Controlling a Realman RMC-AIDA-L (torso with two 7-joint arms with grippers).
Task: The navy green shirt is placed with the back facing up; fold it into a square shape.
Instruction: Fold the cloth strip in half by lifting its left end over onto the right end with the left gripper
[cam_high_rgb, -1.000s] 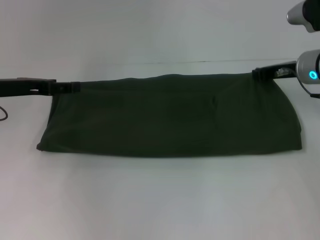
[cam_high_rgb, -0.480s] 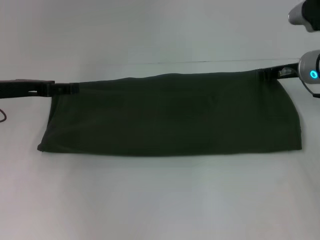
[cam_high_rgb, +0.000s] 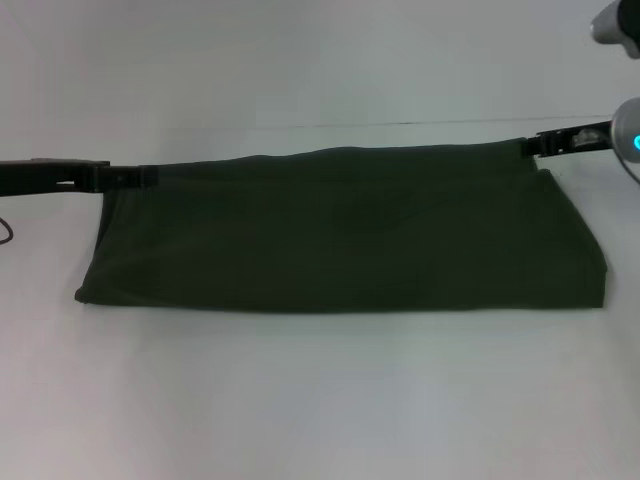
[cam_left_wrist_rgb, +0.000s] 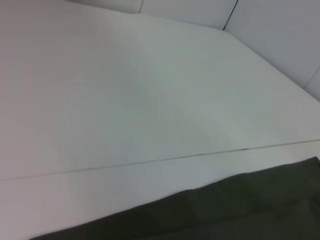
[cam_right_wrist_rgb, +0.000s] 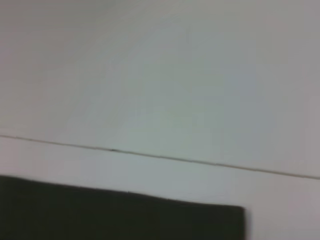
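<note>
Left gripper (cam_high_rgb: 150, 176) was open over the navy green shirt (cam_high_rgb: 340, 235) at its far left corner, right gripper (cam_high_rgb: 532, 146) clamped on the far right corner — shirt lay as a wide folded band across the white table (cam_high_rgb: 320, 400).

Matt dark olive cloth shirt (cam_high_rgb: 340, 230) on smooth white table (cam_high_rgb: 320, 400)
</note>
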